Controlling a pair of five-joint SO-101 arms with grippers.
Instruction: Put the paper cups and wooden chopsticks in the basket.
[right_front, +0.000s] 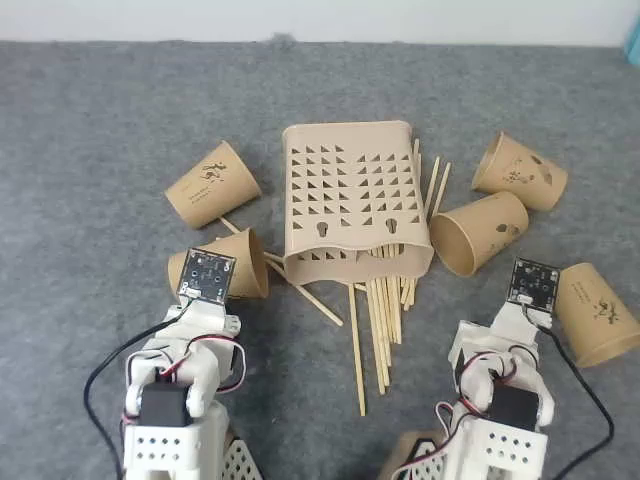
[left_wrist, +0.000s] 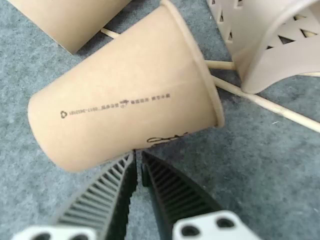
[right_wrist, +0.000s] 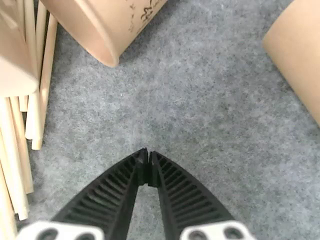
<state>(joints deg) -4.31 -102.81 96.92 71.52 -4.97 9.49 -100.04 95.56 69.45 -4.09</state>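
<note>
Evidently the left gripper (left_wrist: 138, 157) is lined up on the nearest paper cup (left_wrist: 125, 95), its jaws closed together and empty, tips just beside the cup's wall. It should open wide first, then pinch the rim gently so the paper does not crush. That cup lies on its side beside the basket (left_wrist: 270, 45), long axis across the table, mouth toward the basket. The right gripper (right_wrist: 148, 156) is also closed and empty, over bare carpet (right_wrist: 210, 100).
</note>
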